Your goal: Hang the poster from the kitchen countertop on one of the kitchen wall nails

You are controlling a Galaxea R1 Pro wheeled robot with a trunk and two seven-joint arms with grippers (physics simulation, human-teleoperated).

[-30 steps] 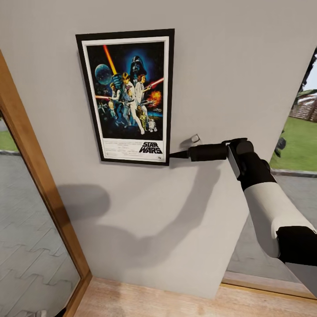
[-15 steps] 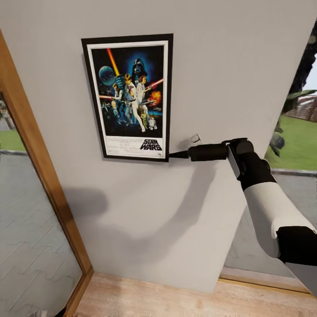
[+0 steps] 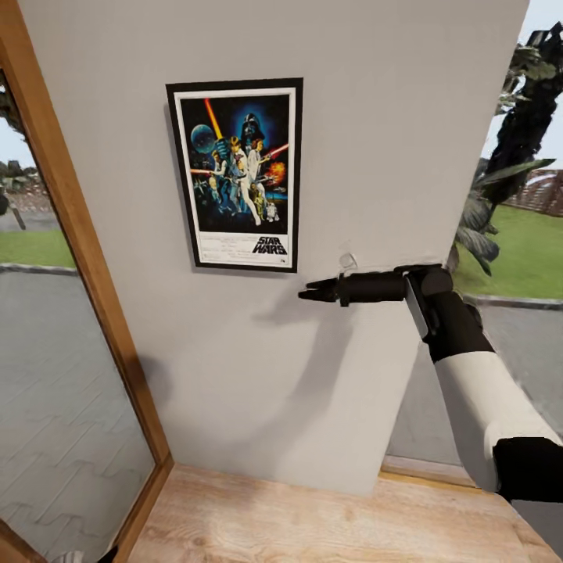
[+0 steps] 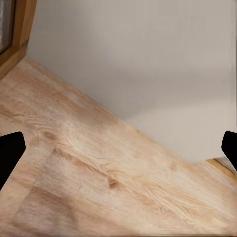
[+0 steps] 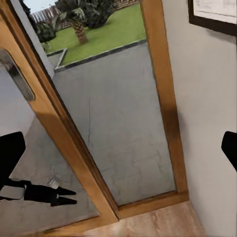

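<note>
Black-framed blue poster (image 3: 238, 174); grey wall (image 3: 407, 141)

Poster (image 5: 215, 17) cut by frame edge in right wrist view, only a lower corner showing; fine print under its title (image 3: 270, 247) too small to read in head view; both hands' fingertips (image 4: 10, 153) clipped at wrist-view borders.

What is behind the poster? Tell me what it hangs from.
The poster lies flat against the grey wall. Whatever holds it is covered by its frame. No nail shows beside it.
</note>
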